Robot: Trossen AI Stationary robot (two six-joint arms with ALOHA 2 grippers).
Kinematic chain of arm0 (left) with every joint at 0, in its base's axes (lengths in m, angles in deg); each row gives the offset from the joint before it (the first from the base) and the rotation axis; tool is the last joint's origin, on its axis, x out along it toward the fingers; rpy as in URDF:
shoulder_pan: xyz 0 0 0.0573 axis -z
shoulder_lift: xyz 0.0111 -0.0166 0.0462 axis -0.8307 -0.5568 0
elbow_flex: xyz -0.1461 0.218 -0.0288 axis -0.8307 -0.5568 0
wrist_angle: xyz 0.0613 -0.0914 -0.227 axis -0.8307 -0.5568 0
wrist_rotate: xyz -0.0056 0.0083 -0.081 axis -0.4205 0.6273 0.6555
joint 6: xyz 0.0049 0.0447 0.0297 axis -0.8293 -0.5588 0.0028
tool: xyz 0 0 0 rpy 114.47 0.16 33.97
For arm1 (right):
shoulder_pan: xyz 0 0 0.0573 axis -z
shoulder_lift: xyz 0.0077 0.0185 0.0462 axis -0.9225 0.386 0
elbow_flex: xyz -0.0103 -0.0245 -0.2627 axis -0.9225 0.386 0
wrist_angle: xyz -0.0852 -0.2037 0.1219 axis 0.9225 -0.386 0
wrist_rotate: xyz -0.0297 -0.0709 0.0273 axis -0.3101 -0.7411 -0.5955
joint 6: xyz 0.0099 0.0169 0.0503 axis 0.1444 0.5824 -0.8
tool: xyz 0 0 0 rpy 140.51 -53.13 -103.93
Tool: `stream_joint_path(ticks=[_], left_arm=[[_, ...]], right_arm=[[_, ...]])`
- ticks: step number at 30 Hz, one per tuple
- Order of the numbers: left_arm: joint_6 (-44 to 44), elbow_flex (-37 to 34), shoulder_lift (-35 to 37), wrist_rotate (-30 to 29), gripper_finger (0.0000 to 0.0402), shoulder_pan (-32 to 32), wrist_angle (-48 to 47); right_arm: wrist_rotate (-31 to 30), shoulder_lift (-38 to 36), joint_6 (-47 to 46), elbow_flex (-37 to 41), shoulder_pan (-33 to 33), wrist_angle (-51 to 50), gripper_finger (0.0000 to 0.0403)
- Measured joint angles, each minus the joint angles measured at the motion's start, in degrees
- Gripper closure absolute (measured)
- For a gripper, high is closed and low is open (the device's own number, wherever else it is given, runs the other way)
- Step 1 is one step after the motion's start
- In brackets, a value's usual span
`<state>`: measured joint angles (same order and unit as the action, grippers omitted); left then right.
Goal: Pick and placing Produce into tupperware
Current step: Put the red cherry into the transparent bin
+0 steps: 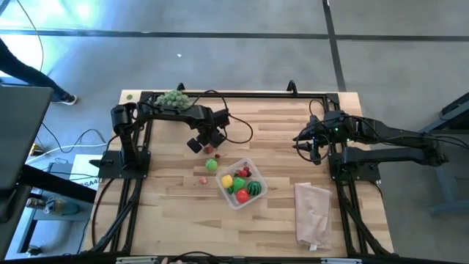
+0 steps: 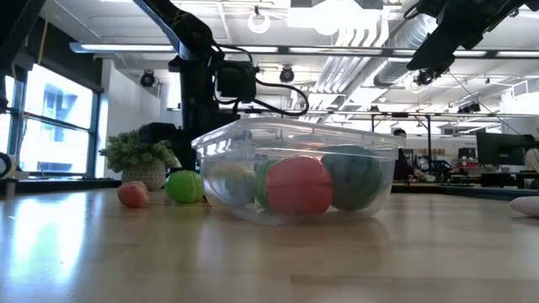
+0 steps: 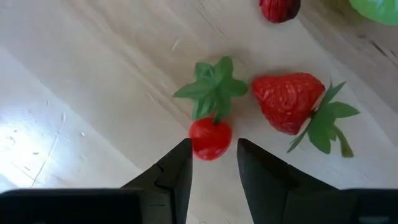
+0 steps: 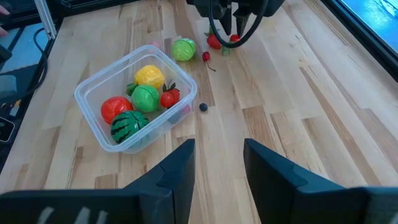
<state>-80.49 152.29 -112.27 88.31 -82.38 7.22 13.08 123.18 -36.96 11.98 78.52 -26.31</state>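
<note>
Your left gripper (image 3: 212, 163) hangs with fingers apart and empty over the small tomato (image 3: 210, 138), left of the tupperware (image 1: 241, 184), so the strawberry (image 3: 289, 101) just beside may get knocked when you close.

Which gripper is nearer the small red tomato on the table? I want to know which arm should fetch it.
Left. The left gripper hangs right over the small red tomato; the right gripper waits far off across the table.

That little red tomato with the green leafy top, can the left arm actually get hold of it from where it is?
Probably yes. The left gripper hangs just above the small tomato, fingers parted, nothing between them; the strawberry lies close beside.
</note>
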Motion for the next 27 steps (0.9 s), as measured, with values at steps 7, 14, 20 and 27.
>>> stream_joint_path(ticks=[7,14,20,27], left_arm=[[0.5,0.0,0.0,1.6,0.0284,0.0,0.8],[4.6,0.0,-0.1,3.0,0.0284,0.0,1.3],[5.9,0.0,-0.1,3.0,0.0284,0.0,1.0],[6.0,0.0,-0.1,3.0,0.0284,0.0,1.0]], right_arm=[[0.0,0.0,0.0,0.0,0.0,0.0,0.0274],[0.0,0.0,0.0,0.0,0.0,0.0,0.0274],[0.0,0.0,0.0,0.0,0.0,0.0,0.0274],[0.0,0.0,0.0,0.0,0.0,0.0,0.0274]])
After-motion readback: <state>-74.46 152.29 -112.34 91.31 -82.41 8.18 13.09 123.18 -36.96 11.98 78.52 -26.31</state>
